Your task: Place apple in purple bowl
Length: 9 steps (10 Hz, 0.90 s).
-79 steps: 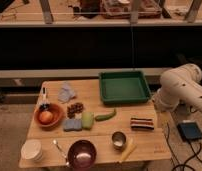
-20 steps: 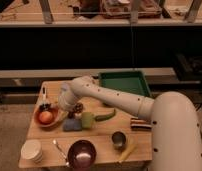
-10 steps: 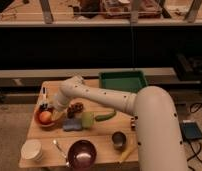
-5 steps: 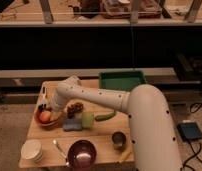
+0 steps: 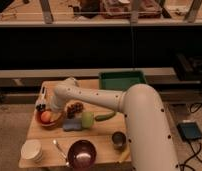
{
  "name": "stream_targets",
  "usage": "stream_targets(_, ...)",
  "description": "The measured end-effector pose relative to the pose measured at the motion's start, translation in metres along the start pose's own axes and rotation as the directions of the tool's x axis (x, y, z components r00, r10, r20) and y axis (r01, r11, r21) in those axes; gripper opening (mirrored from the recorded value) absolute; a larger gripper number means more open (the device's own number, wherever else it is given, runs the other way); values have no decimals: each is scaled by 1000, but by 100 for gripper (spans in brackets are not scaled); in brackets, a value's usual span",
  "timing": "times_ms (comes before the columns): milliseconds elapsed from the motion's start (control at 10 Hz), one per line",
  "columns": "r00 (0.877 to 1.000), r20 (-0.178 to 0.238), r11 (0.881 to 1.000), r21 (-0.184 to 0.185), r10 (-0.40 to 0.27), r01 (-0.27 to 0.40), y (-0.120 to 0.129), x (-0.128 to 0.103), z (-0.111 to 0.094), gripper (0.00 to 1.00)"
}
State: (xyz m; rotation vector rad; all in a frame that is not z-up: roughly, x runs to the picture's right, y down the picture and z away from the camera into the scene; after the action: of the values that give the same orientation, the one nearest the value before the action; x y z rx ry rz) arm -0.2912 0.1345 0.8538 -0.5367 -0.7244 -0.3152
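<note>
Since the earliest frame the arm has swung from the right side of the counter (image 5: 100, 134) across to its left end. Over the last half second it has shifted only slightly. Nothing on the counter has changed place, except the black-and-white utensil at the orange-brown bowl, which has shifted slightly left.

Tool (image 5: 51, 110): at the end of the white arm, low over the orange-brown bowl (image 5: 55, 123) at the counter's left edge. It is just beside or touching the fruit there, and which of the two cannot be told. The tool's opening cannot be told either, since the arm's last link hides it. No grip on anything is visible.

Apple (image 5: 45, 116): lies inside the orange-brown bowl, on its left half, orange-yellow with a reddish side.

Purple bowl (image 5: 82, 153): at the front edge of the counter, upright, with a glossy inside. It sits well apart from the apple, to the front and right of it.

Other items:
- stack of white bowls (image 5: 31, 149) at the front left corner
- spoon (image 5: 59, 148) between that stack and the purple bowl
- metal cup (image 5: 118, 139) to the right of the purple bowl
- long green vegetable (image 5: 105, 116) mid-counter, partly under the arm
- pale green block (image 5: 87, 119) just beside it
- blue cloth (image 5: 70, 126) near the orange-brown bowl
- green tray (image 5: 122, 80) at the back right
</note>
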Motion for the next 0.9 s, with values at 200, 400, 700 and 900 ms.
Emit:
stream_targets(200, 1000, -2, 1000, -8, 1, -1, 2, 1, 4, 58)
stream_targets(400, 1000, -2, 1000, -11, 5, -5, 3, 2, 6, 58)
stream_targets(700, 1000, 5, 1000, -10, 6, -6, 1, 2, 5, 58)
stream_targets(900, 1000, 13, 1000, -5, 9, -9, 0, 3, 2, 58)
